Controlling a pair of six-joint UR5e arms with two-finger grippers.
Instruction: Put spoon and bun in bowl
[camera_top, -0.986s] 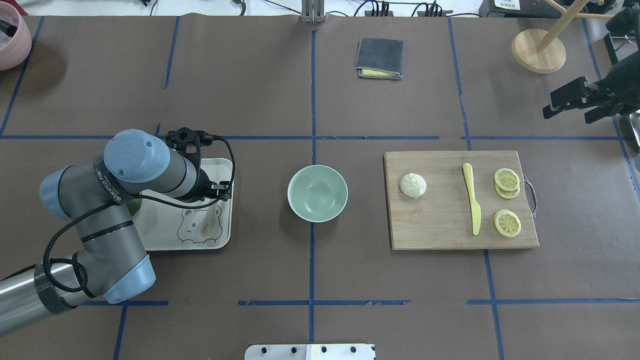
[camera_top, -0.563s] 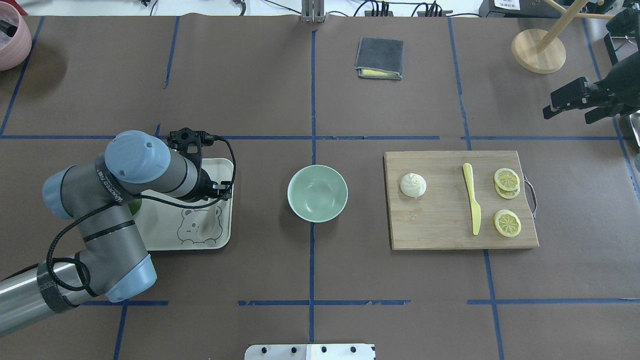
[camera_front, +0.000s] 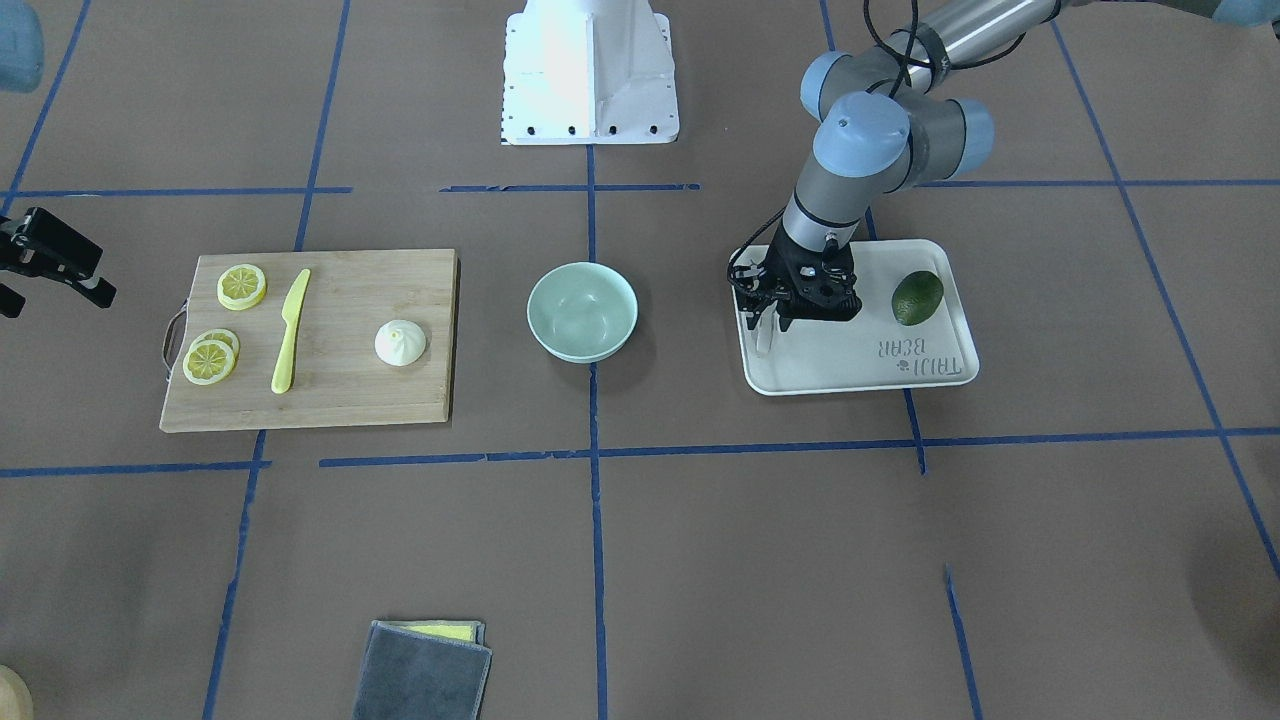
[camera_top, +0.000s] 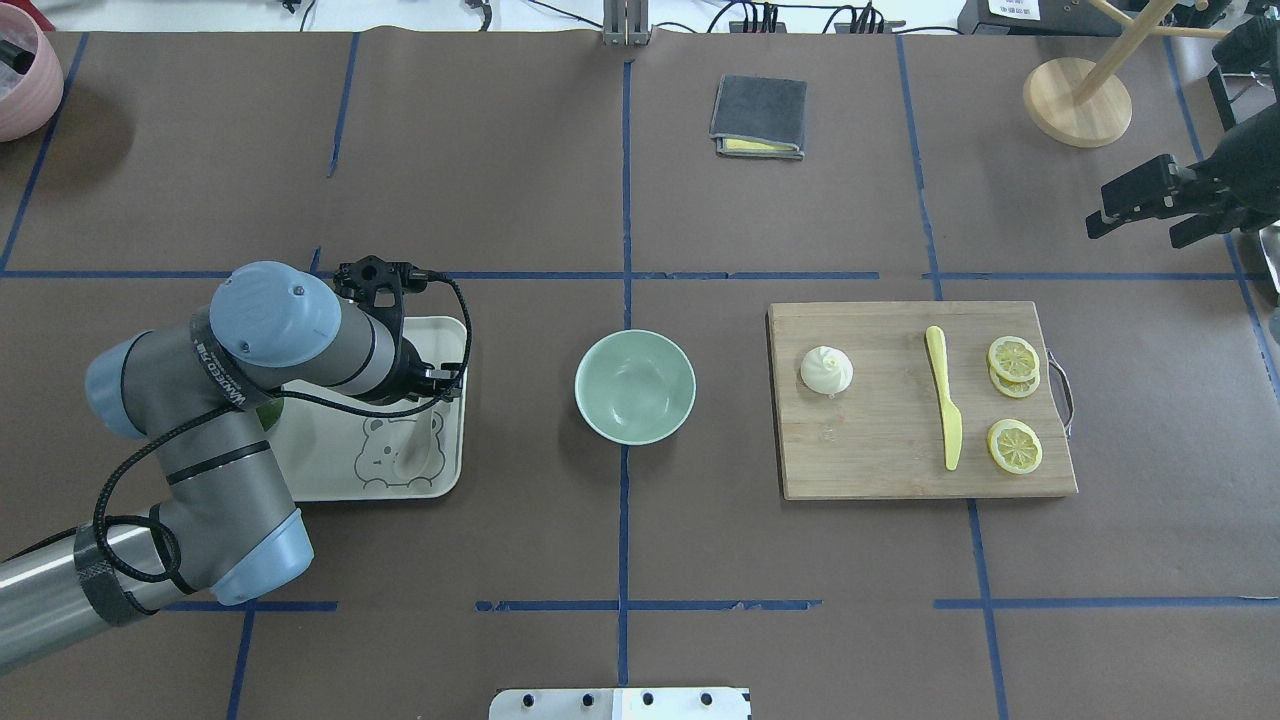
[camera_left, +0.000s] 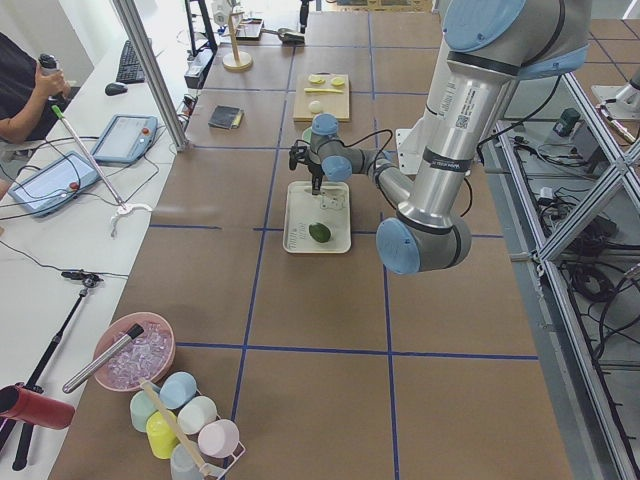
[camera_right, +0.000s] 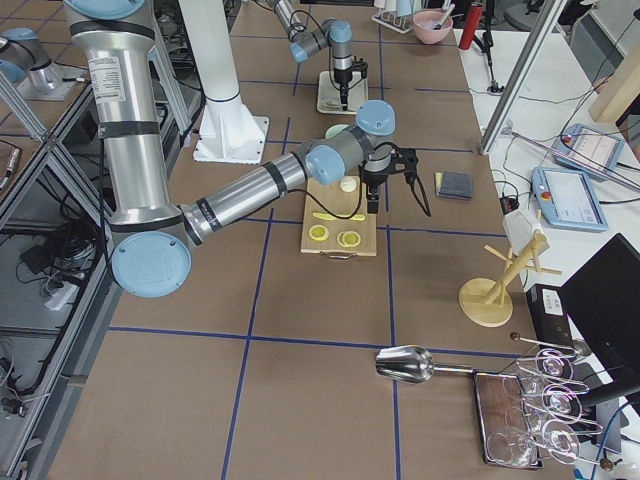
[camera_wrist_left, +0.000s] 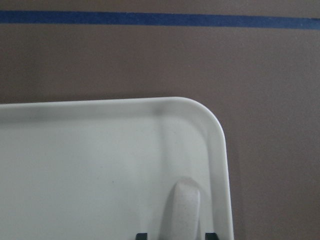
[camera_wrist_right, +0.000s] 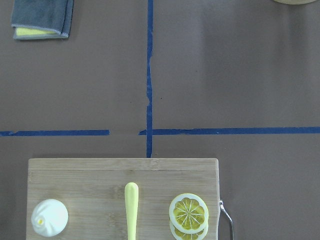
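Observation:
The pale spoon (camera_top: 418, 447) lies on the white bear-printed tray (camera_top: 330, 470) at the left. My left gripper (camera_front: 765, 328) is down over the tray, open. In the left wrist view its fingertips (camera_wrist_left: 141, 235) stand on either side of the spoon's handle (camera_wrist_left: 180, 207) with small gaps. The mint-green bowl (camera_top: 635, 387) stands empty at the table's middle. The white bun (camera_top: 826, 370) sits on the wooden cutting board (camera_top: 880, 450) at the right. My right gripper (camera_top: 1135, 205) hangs high beyond the board's far right corner, empty, and looks open.
A yellow plastic knife (camera_top: 945, 400) and lemon slices (camera_top: 1014, 446) lie on the board. A green avocado (camera_front: 917, 297) sits on the tray. A folded grey cloth (camera_top: 759, 115) and a wooden stand (camera_top: 1077, 100) are at the back, and a pink bowl (camera_top: 20, 75) is at the back left.
My left gripper has closed slightly over the tray. The spoon, bun, bowl and right arm have not moved.

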